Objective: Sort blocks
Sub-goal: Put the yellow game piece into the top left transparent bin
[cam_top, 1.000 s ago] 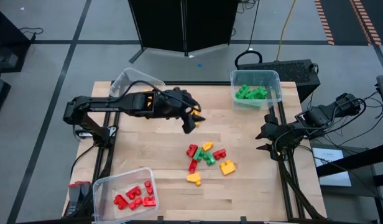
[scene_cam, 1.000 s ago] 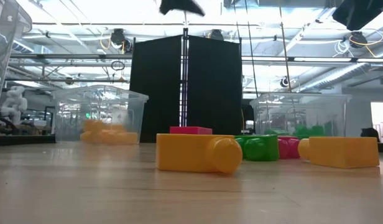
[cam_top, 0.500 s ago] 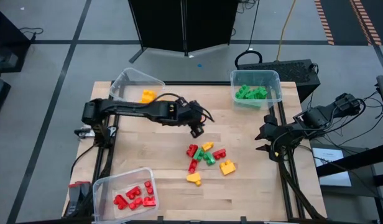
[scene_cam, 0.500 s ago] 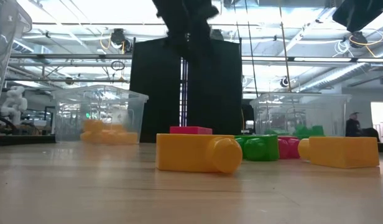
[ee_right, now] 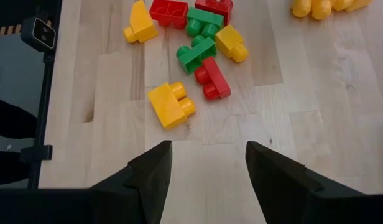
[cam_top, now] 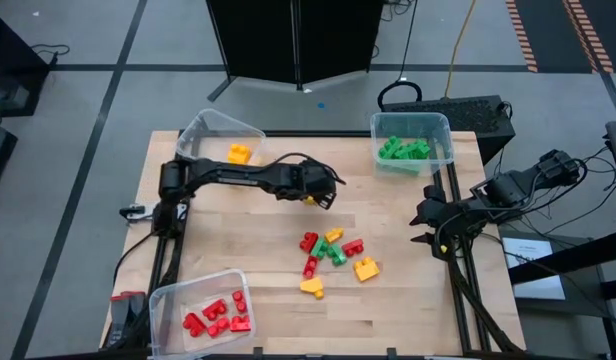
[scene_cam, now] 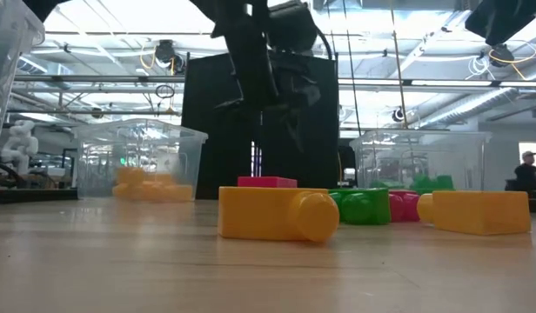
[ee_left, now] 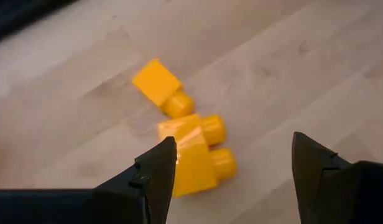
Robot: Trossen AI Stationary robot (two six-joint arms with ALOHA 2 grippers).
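The wooden table (cam_top: pixel 258 290) is holding a pile of blocks (cam_top: pixel 333 255).
My left gripper (cam_top: pixel 323 197) is hanging open and empty near it; I should be lining up over one block.

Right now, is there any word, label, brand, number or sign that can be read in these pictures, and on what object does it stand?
None can be read.
The blocks and the clear bins show no print.
The white tag on the table frame carries a dark mark, too small to read.
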